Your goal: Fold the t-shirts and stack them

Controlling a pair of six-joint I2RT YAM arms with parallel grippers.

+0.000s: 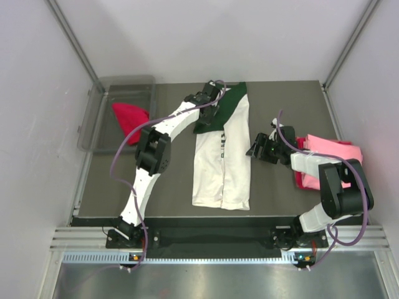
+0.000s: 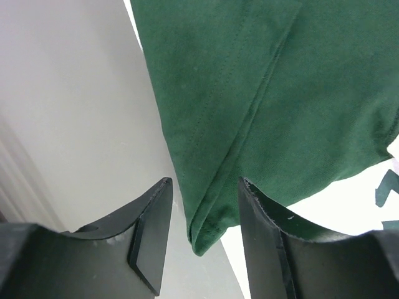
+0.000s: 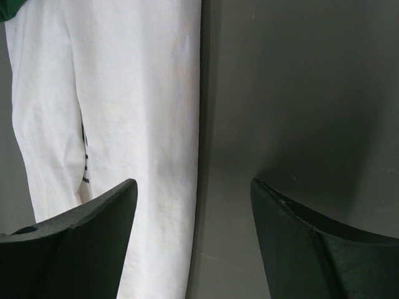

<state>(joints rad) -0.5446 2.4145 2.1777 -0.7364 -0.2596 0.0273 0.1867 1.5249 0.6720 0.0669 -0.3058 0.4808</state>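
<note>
A white t-shirt (image 1: pixel 221 162) with dark green sleeves (image 1: pixel 229 103) lies folded lengthwise in the middle of the table. My left gripper (image 1: pixel 211 106) is at its far left corner. In the left wrist view, the left gripper (image 2: pixel 204 184) is open and the folded edge of the green sleeve (image 2: pixel 249 93) hangs between the fingers, unpinched. My right gripper (image 1: pixel 259 148) is open just right of the shirt. In the right wrist view, the right gripper (image 3: pixel 193 184) straddles the white t-shirt's (image 3: pixel 124 93) right edge. A pink t-shirt (image 1: pixel 330 148) lies on a red one (image 1: pixel 305 180) at the right.
A clear grey plastic bin (image 1: pixel 121 87) stands at the back left with a red t-shirt (image 1: pixel 129 116) in it. The dark table (image 1: pixel 280 106) is bounded by white walls at the back and on both sides. Bare table surface (image 3: pixel 299 93) shows right of the shirt.
</note>
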